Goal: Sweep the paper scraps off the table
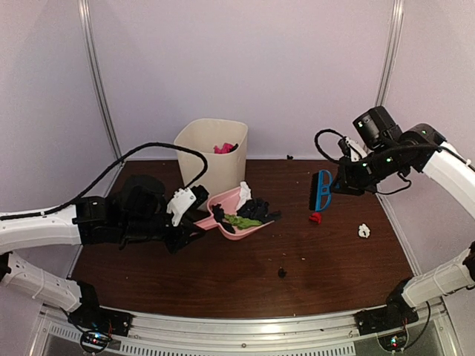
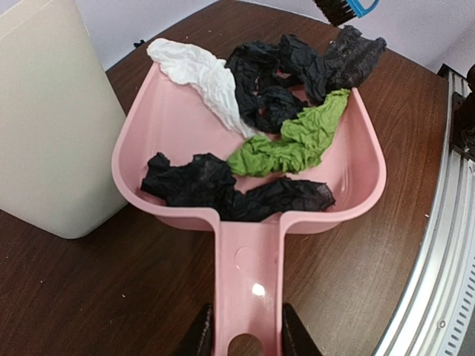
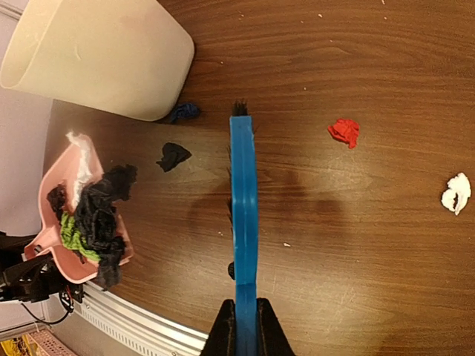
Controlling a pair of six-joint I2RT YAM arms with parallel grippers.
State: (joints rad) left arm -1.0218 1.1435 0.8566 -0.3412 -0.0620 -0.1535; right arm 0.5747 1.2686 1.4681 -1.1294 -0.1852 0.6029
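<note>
Lie crumpled and mostly gathered: black, white and green paper scraps [image 2: 282,148] heaped in the pink dustpan [image 2: 171,126] straight ahead of the left jaws, pinched on its handle [image 2: 249,274], likely held level beside the cream bin [image 1: 210,152] against spills. Strays on the counter [image 1: 223,289] ahead of the right jaws, clamped on the blue brush [image 3: 243,208]: red scrap [image 3: 344,132] and white scrap [image 3: 456,193] to one side, black scrap [image 3: 173,156] to the other, probably awaiting the sweep.

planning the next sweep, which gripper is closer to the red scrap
Right. The right gripper holds the brush well above the table, nearer the red scrap; the left gripper holds the dustpan far to its left.
</note>
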